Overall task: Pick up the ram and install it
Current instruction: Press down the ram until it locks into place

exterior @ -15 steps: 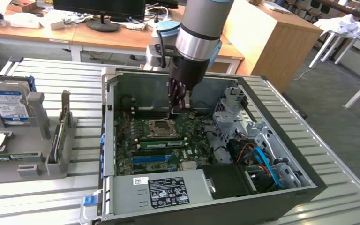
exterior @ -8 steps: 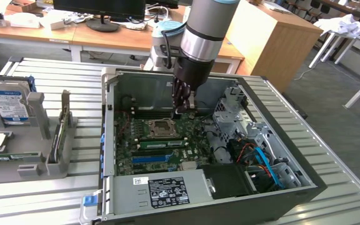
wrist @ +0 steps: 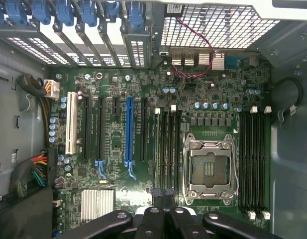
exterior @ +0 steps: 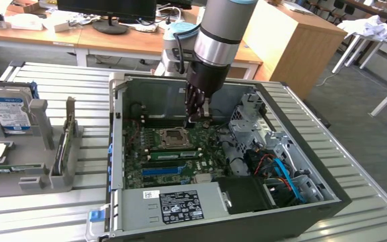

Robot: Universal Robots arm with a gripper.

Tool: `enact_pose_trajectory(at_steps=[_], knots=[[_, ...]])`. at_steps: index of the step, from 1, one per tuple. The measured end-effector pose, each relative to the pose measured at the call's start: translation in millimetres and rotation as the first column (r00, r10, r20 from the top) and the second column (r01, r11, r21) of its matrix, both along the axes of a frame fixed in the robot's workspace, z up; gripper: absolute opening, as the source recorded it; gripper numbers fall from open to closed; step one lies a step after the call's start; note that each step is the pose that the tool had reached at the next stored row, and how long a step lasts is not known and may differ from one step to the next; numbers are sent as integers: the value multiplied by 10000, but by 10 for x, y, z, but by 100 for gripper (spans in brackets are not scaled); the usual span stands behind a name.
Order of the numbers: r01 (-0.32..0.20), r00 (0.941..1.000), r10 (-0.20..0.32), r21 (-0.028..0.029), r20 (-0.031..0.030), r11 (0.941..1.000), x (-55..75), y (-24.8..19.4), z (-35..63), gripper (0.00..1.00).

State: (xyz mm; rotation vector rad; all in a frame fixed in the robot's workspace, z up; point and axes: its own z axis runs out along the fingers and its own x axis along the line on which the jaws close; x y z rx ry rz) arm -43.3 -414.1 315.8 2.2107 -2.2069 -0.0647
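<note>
The black metal claw (exterior: 195, 120), pinched shut and gripping nothing, hangs inside the open steel computer case (exterior: 300, 132); the thin green ram (exterior: 173, 155) lies seated on the glossy motherboard (wrist: 118, 144) beside the socket

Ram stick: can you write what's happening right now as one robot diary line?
gripper: shut, over motherboard | ram: lying in slot beside CPU socket | contact: cannot tell

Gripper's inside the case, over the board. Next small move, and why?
Probably ease straight down, slowly: the shut gripper hangs just above the motherboard, lined up over the black memory slots beside the CPU socket. Whether it grips the ram isn't clear.
</note>
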Motion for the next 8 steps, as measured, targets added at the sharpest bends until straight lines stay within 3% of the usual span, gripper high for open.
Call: enact_pose_trajectory(at_steps=[5, 8], knots=[[21, 10000, -21, 0, 0, 10000, 0, 0, 0, 11], [385, 9993, -385, 2, 1, 9993, -4, 0, -4, 11]])
